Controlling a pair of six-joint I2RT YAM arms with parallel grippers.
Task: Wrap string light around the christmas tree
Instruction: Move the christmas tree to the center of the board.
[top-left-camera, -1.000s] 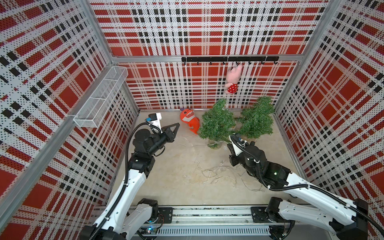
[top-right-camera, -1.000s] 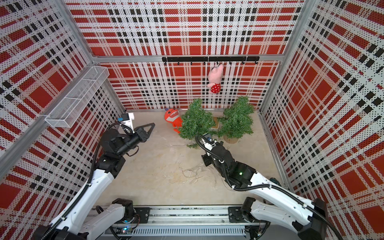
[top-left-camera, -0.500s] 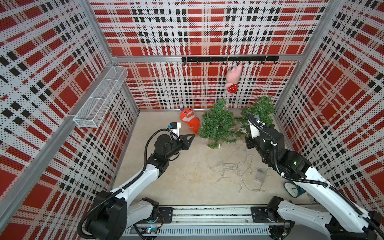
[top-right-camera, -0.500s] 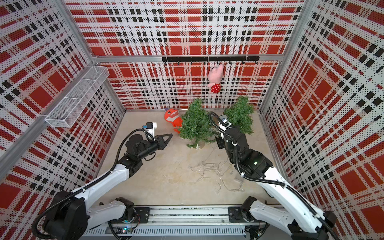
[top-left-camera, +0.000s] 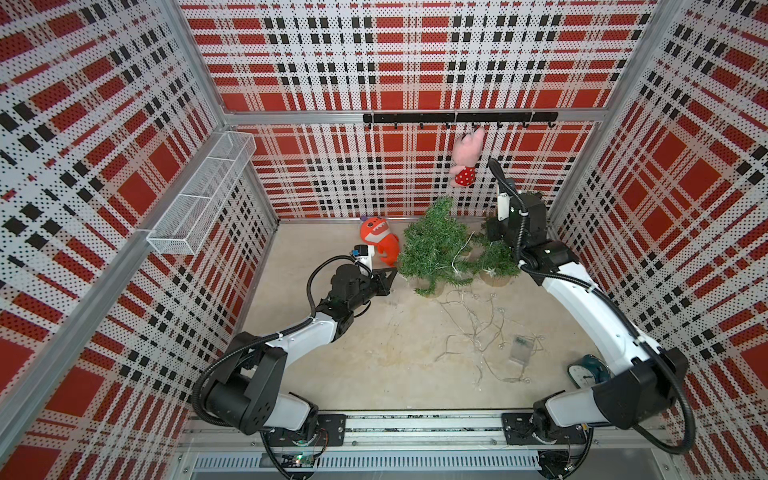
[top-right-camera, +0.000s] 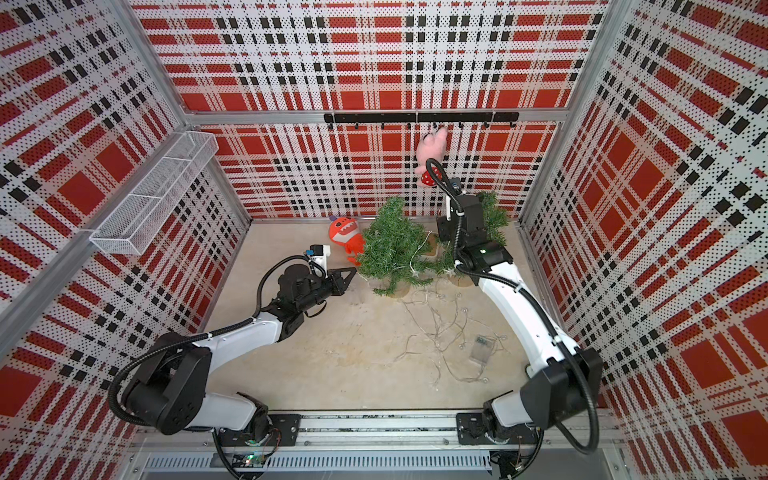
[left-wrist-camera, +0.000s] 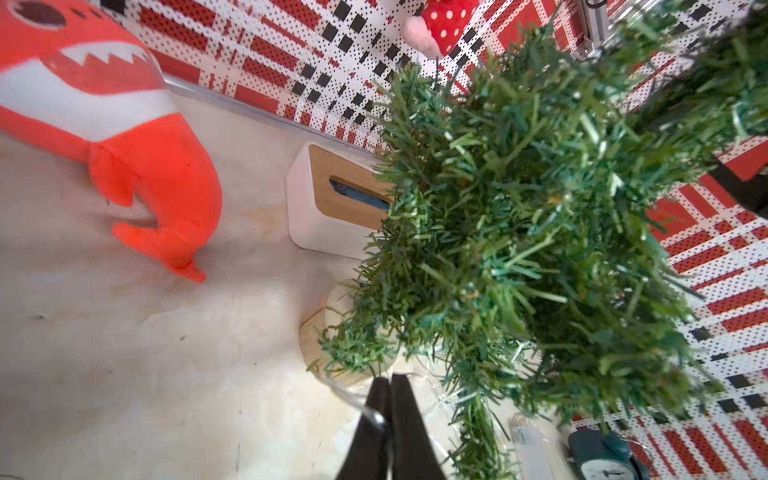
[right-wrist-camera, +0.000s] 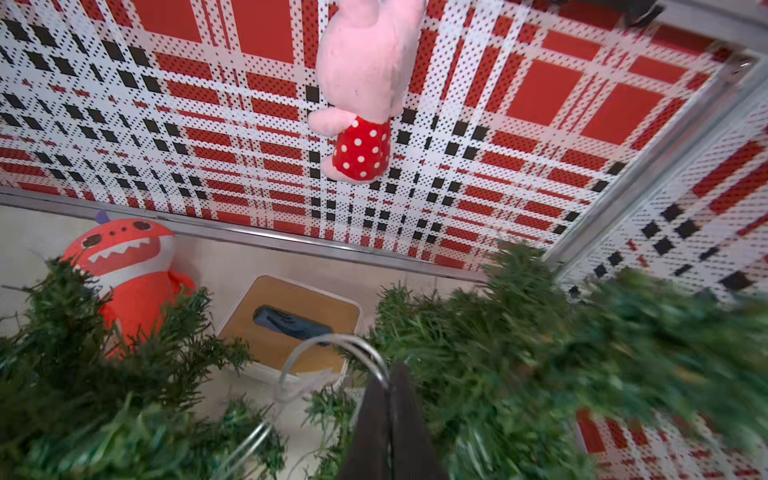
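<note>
between the two trees, the right gripper (right-wrist-camera: 390, 368) has its fingers (right-wrist-camera: 374, 415) pressed together on a loop of the string light (right-wrist-camera: 332, 338), which arches out just ahead of the tips. the christmas tree (top-left-camera: 430, 245) stands beside those fingers, toward the left arm; the second tree (top-left-camera: 500, 259) crowds their other side. the left gripper (left-wrist-camera: 390, 379) hovers just short of the tree's lower branches. its fingers (left-wrist-camera: 409, 415) sit almost together with only a slit, and i cannot tell whether the clear strand crossing one of them is caught.

progress looks early. one strand hangs across the tree's near side in both top views, but no full turn shows. most of the wire lies in a loose tangle (top-left-camera: 478, 328) on the floor with the battery box (top-left-camera: 521, 347), nearer the arms' bases than either gripper.

the held run slants from the right fingertips down over the lower branches toward that pile, so its long axis runs tree to box. the tree's trunk looks roughly upright, tip up, though it may lean slightly.
</note>
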